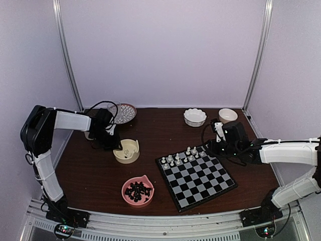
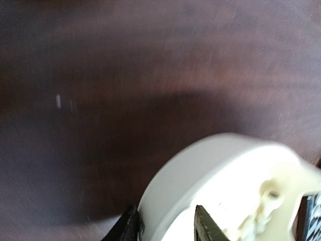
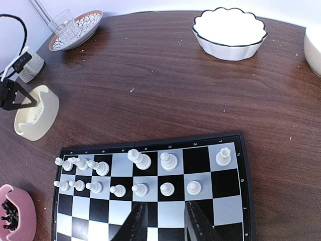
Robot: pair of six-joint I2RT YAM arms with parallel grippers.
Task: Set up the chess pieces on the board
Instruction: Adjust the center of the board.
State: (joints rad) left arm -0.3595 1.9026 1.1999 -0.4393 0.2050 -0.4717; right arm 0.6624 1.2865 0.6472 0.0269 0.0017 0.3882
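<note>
The white side is most of the way there, by my reckoning. The white chessmen (image 3: 168,160) stand in two rows along the far edge of the board (image 1: 203,186). The pawn row holds seven, with one end square bare. The row behind has a gap too, and its pieces at one end sit one to a square. A few more white pieces lie in the cream bowl (image 1: 131,158), which sits off the board's far left corner.

My left gripper (image 2: 165,226) is partly closed astride that bowl's wall, one finger outside and one inside. Both look pressed to it, so I judge I have hold of the bowl itself, though this wrist view is blurred. My right gripper (image 3: 165,221) hangs above the right-hand part of the board with a modest gap between its fingers and nothing in them.

The black side is not begun. All the black chessmen (image 1: 138,191) that I can see are heaped in the pink bowl (image 3: 25,201), just off the board's left corner. The near half of the board carries nothing.

The table (image 1: 90,175) is dark brown wood grain. Beyond the board stand a scalloped white bowl (image 3: 228,45) and a small cream bowl (image 1: 227,119). Far off to the board's left, a patterned dish (image 3: 88,25) carries a clear glass (image 3: 65,22). Pale lilac walls (image 1: 160,50) with metal poles (image 1: 67,60) close in the space, and a metal rail (image 1: 165,228) runs along the table's near edge.
</note>
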